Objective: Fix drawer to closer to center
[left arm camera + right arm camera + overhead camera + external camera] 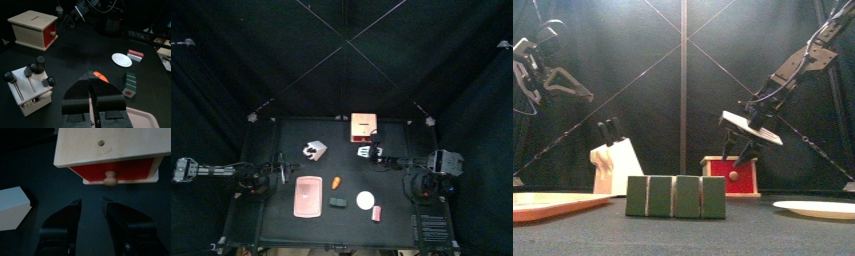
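Drawer [366, 123] near tabletop back edge, slightly right of middle. Risk: shoving crooked, or knocking white block [15, 205] alongside. Right end effector [90, 218] open, jaws pointed at red front and knob [109, 177], not touching. Left end effector [93, 90] closed, empty, raised over left side.

We see black curtains [251, 50] hanging on all sides of a small black tabletop [289, 132]. Thin pale cords [684, 60] cross against the cloth overhead, and the lighting is dim.
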